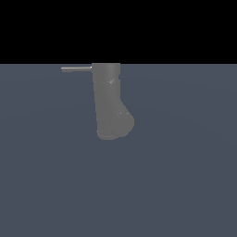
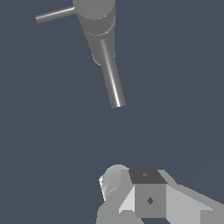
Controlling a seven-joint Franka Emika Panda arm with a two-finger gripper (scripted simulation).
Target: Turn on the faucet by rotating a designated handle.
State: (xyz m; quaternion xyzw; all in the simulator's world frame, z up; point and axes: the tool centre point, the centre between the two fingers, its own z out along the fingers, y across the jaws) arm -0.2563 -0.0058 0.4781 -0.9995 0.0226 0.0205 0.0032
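The faucet (image 1: 109, 99) stands upright on the floor (image 1: 185, 185); the handle (image 1: 76, 69) projects from its top toward the exterior view's left; the gripper (image 2: 131, 192) (wrist view only) sits well apart.

Both renders are reading dim and flat; the slate-blue floor (image 1: 176, 185) is showing even tone with no cast shadow beneath the faucet (image 1: 109, 99). The black band behind the faucet's top is rendering as pure unlit background. Shading on the faucet is staying nearly even toward its rounded lower end. In the wrist view a bright specular streak is running along the spout (image 2: 111, 81), and the handle (image 2: 54, 15) is catching a weaker highlight. The gripper (image 2: 131, 197) is appearing brightest, its faceted faces shading in hard steps. Edges are staying sharp; no blur or lens distortion is showing.
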